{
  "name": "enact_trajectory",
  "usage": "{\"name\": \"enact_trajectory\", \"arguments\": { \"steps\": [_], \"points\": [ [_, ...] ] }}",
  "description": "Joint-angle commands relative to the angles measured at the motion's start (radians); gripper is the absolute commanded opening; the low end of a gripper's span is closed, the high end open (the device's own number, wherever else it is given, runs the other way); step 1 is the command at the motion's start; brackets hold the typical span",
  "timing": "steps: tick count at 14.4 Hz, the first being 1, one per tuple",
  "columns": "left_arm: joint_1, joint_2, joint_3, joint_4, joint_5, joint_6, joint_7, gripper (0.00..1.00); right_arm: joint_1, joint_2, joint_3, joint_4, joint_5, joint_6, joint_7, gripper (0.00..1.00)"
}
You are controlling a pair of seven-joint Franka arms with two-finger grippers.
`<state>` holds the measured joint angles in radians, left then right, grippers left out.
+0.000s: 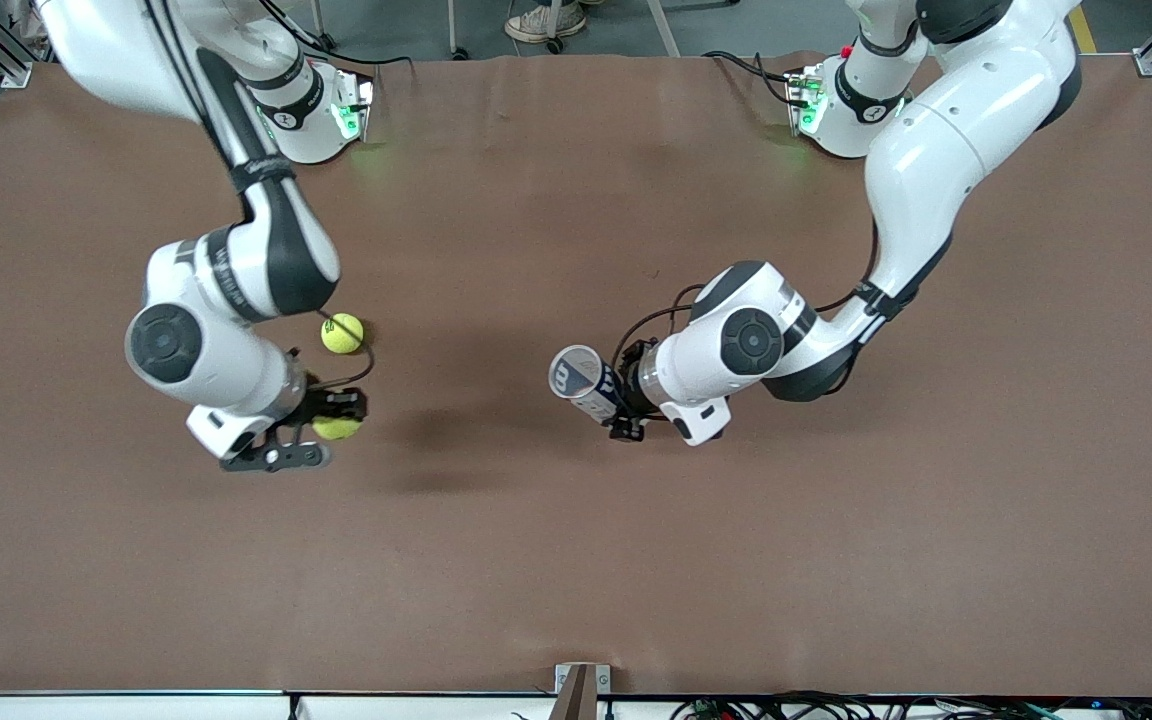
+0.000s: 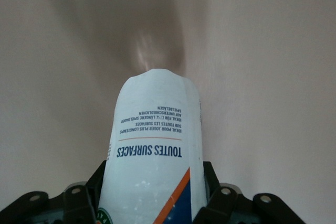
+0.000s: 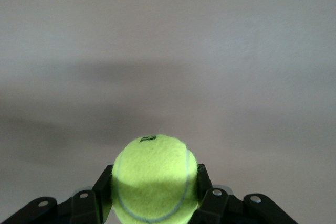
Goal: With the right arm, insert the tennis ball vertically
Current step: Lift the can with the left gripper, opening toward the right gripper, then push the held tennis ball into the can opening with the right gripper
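My right gripper [image 1: 338, 424] is shut on a yellow-green tennis ball [image 1: 336, 428] and holds it above the brown table toward the right arm's end. The right wrist view shows the ball [image 3: 154, 178] clamped between the black fingers [image 3: 101, 184]. My left gripper [image 1: 618, 408] is shut on a white tennis ball can [image 1: 584, 381] with blue and orange print, held tilted with its open mouth [image 1: 574, 371] up, over the table's middle. In the left wrist view the can [image 2: 155, 150] fills the space between the fingers [image 2: 211, 179].
A second tennis ball [image 1: 342, 333] lies on the brown table [image 1: 576, 560], farther from the front camera than the held ball and partly under the right arm. A small metal bracket [image 1: 581, 690] sits at the table's near edge.
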<state>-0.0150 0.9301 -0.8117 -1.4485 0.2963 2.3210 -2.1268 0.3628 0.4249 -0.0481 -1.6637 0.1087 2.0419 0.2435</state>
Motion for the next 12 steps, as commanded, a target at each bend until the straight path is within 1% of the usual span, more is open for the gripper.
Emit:
{"name": "enact_trajectory", "arguments": {
  "steps": [1, 3, 5, 8, 10, 12],
  "points": [
    [-0.031, 0.021, 0.005, 0.039, -0.039, 0.032, 0.018, 0.72, 0.105, -0.041, -0.007, -0.027, 0.052, -0.008, 0.167, 0.28],
    [-0.039, 0.033, 0.005, 0.043, -0.065, 0.058, 0.030, 0.72, 0.152, -0.044, -0.009, -0.019, 0.132, 0.000, 0.246, 0.28],
    [-0.048, 0.039, 0.005, 0.050, -0.072, 0.058, 0.037, 0.72, 0.171, -0.064, -0.009, -0.019, 0.204, -0.002, 0.257, 0.28],
    [-0.048, 0.049, 0.005, 0.050, -0.072, 0.058, 0.053, 0.72, 0.179, -0.103, -0.007, -0.016, 0.220, -0.032, 0.301, 0.28],
    [-0.048, 0.056, 0.005, 0.050, -0.072, 0.058, 0.059, 0.72, 0.186, -0.104, -0.006, 0.028, 0.221, -0.072, 0.335, 0.28],
    [-0.051, 0.062, 0.006, 0.050, -0.072, 0.060, 0.060, 0.72, 0.200, -0.097, -0.004, 0.076, 0.221, -0.072, 0.394, 0.27]
  ]
}}
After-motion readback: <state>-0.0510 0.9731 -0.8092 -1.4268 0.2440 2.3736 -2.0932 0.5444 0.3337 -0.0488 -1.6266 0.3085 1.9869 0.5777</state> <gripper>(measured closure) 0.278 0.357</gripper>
